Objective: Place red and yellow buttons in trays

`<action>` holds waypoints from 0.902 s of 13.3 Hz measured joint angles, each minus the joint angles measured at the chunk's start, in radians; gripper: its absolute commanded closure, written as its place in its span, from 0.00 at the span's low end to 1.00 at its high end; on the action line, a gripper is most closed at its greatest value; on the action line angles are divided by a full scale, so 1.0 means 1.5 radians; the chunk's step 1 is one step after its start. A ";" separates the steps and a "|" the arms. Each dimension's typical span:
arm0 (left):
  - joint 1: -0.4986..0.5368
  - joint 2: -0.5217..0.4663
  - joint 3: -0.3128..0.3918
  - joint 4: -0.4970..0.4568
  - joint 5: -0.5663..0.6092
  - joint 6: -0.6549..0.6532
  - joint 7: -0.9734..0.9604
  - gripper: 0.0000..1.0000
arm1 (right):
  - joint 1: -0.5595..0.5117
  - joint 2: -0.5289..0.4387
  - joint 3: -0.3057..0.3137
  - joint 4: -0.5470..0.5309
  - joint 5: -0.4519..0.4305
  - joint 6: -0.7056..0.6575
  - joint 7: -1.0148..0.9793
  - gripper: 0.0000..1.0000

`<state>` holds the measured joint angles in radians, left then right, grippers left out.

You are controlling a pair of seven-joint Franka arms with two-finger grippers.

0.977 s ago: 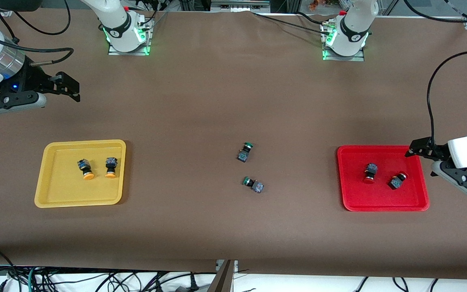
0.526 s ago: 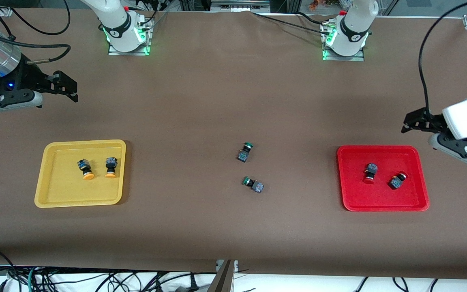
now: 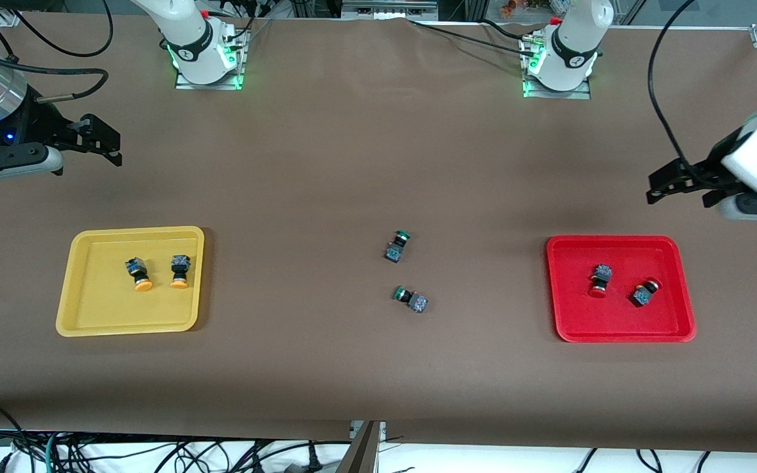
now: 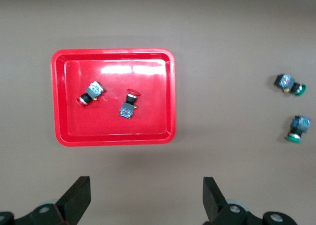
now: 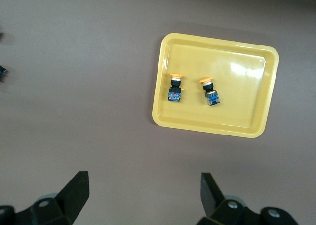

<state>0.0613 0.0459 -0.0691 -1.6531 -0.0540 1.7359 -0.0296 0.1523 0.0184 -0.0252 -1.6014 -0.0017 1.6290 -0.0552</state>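
Four buttons sit where the task wants them: the two yellow buttons (image 3: pixel 158 272) lie side by side in the yellow tray (image 3: pixel 92 326), and the two red buttons (image 3: pixel 621 284) lie close together in the red tray (image 3: pixel 615 335), one of them tipped at a slant. Two green buttons (image 3: pixel 405 272) lie on the bare table (image 3: pixel 365 157) between the trays, well apart from both. The left gripper (image 3: pixel 671 182) hangs with its fingers spread and empty over the table just by the red tray's edge farthest from the front camera; the right gripper (image 3: pixel 97 136) hangs likewise, fingers apart and holding nothing, over the table near the yellow tray. Sorting looks finished, so the main risk seems to be needless action: a fresh descent into either tray could knock a button over the low rim, since these small, top-heavy pieces probably roll easily. Picking up a green button by mistake and dropping it into a tray would also spoil the result.
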 measured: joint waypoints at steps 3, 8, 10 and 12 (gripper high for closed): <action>-0.005 -0.046 0.006 -0.064 -0.001 0.022 -0.007 0.00 | -0.004 0.008 0.000 0.000 0.000 0.000 0.000 0.00; -0.006 -0.045 0.014 -0.069 -0.001 0.004 -0.016 0.00 | -0.004 0.009 0.000 0.000 0.000 0.000 0.000 0.00; -0.006 -0.042 0.014 -0.066 0.006 0.003 -0.016 0.00 | -0.004 0.009 0.000 0.000 0.000 0.000 0.000 0.00; -0.006 -0.041 0.014 -0.059 0.011 -0.010 -0.018 0.00 | -0.004 0.009 0.000 0.000 0.000 0.000 0.000 0.00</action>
<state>0.0524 -0.0155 -0.0482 -1.7409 -0.0380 1.7209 -0.0559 0.1458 0.0323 -0.0254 -1.6008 -0.0017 1.6285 -0.0551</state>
